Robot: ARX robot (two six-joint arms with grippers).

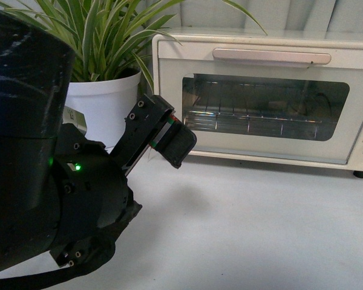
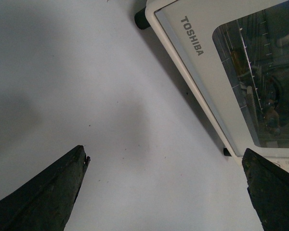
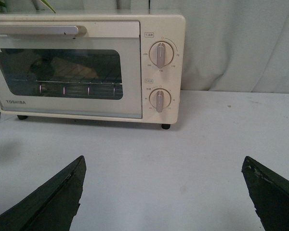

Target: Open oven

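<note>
The cream-white oven (image 1: 169, 90) stands at the back of the white table with its glass door shut and its long bar handle (image 1: 271, 57) across the top of the door. A wire rack shows behind the glass. My left gripper (image 1: 169, 136) is open, low over the table, a short way in front of the oven's left end. In the left wrist view the oven (image 2: 192, 62) lies ahead of the open left gripper (image 2: 166, 166). The right wrist view shows the oven (image 3: 130, 62), its handle (image 3: 38, 30) and the open right gripper (image 3: 164, 168), well back from it with nothing between the fingers.
A spider plant in a white pot (image 1: 103, 106) stands left of the oven, just behind my left arm. Two control knobs (image 3: 161, 54) sit on the oven's right panel. A pale curtain (image 3: 241, 43) hangs behind the table (image 1: 248, 223).
</note>
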